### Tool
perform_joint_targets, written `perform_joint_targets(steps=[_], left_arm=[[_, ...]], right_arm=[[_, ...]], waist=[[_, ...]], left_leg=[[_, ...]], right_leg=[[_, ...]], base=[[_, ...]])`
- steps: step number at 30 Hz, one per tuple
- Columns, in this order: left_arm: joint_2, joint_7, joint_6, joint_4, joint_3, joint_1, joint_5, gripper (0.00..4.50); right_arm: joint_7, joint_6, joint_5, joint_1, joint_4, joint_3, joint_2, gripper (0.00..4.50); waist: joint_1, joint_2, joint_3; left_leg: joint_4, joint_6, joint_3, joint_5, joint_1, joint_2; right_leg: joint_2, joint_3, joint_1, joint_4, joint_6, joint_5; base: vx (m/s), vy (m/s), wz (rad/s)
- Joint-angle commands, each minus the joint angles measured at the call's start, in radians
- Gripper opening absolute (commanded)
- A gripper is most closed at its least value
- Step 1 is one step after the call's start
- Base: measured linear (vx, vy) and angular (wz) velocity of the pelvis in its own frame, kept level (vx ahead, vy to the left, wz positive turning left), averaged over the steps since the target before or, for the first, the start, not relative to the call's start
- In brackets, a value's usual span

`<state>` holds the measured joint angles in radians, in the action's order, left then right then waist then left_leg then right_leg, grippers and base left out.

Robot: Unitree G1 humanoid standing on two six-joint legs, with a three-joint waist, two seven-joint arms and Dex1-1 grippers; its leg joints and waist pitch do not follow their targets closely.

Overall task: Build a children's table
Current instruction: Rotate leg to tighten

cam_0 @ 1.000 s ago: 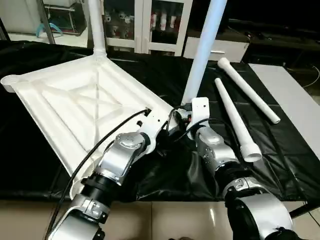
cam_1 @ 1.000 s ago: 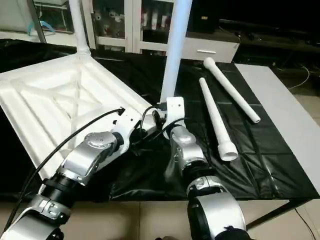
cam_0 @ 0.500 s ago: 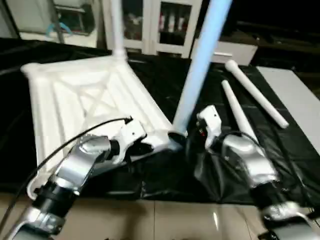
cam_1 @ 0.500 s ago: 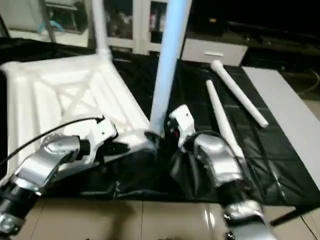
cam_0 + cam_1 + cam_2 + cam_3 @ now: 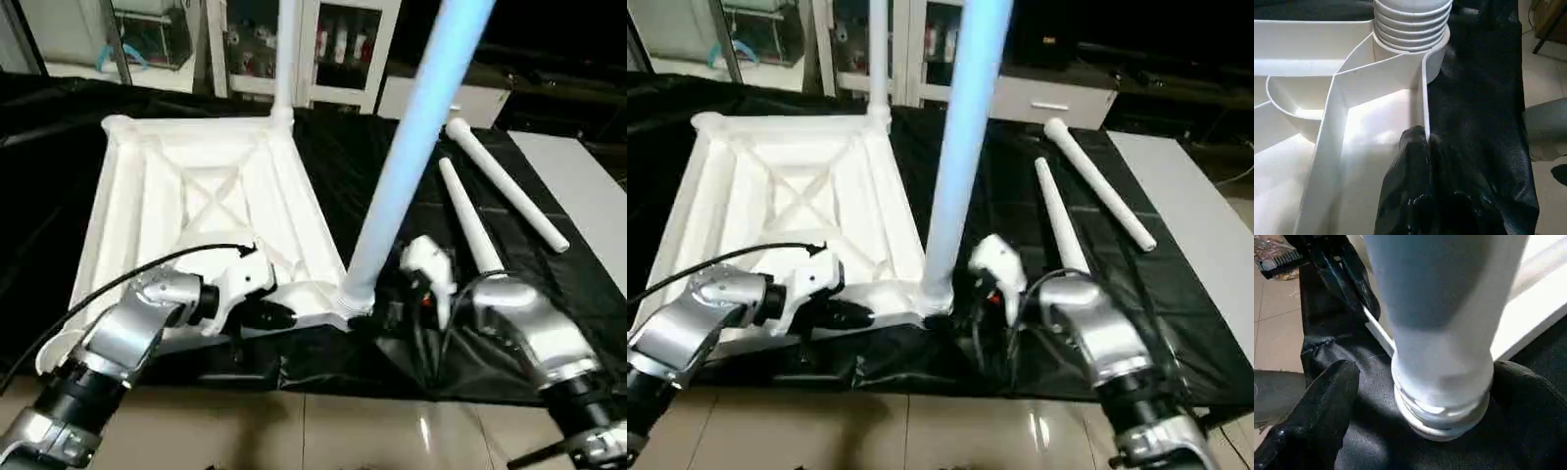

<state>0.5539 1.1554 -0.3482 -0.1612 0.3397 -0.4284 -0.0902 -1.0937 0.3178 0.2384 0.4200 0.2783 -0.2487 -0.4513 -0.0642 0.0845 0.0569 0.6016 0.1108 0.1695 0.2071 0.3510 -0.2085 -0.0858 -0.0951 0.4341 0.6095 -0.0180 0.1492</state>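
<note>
Head views: table top upside-down on black cloth, now turned more square to robot than a second ago. Far corner leg seated; near leg upright in near corner socket; two legs loose on cloth.

Left wrist: left gripper pinching top's rim beside threaded socket.

Right wrist: right gripper spread around near leg's base, fingers apart from it. Second leg likely seated.

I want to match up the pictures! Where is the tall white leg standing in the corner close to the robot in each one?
Left eye view: standing leg, centre, leaning right.
Right eye view: centre, same leg.
Left wrist view: its ribbed base in the corner socket.
Right wrist view: big, close, middle.
Shared landmark: the table top's corner socket.
</note>
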Motion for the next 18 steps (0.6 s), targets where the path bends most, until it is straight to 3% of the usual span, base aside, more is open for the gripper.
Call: perform_joint_targets(steps=[1,9,18], left_arm=[[-0.012,0.025,0.012,0.008,0.030,-0.009,-0.004,0.00],[-0.017,0.018,0.019,0.002,0.025,-0.007,0.001,0.00],[-0.017,0.023,0.019,-0.002,0.025,-0.006,0.003,0.00]], right_arm=[[0.009,-0.002,-0.013,0.014,-0.002,0.000,0.003,4.45],[0.013,0.005,-0.013,0.021,0.013,0.002,0.018,4.45],[0.009,0.007,-0.013,0.019,0.020,0.012,0.025,3.58]], waist=[[0.004,-0.014,-0.053],[0.003,-0.013,-0.053],[0.002,-0.015,-0.055]], left_leg=[[-0.082,-0.029,-0.002,0.214,0.003,-0.025],[-0.082,-0.026,-0.001,0.223,0.002,-0.024],[-0.081,-0.026,-0.001,0.208,0.002,-0.024]], right_leg=[[-0.052,0.054,-0.062,-0.077,-0.158,0.344],[-0.052,0.055,-0.063,-0.078,-0.159,0.346],[-0.052,0.055,-0.064,-0.076,-0.161,0.326]], base=[[0.000,0.000,0.00],[0.000,0.000,0.00],[0.000,0.000,0.00]])
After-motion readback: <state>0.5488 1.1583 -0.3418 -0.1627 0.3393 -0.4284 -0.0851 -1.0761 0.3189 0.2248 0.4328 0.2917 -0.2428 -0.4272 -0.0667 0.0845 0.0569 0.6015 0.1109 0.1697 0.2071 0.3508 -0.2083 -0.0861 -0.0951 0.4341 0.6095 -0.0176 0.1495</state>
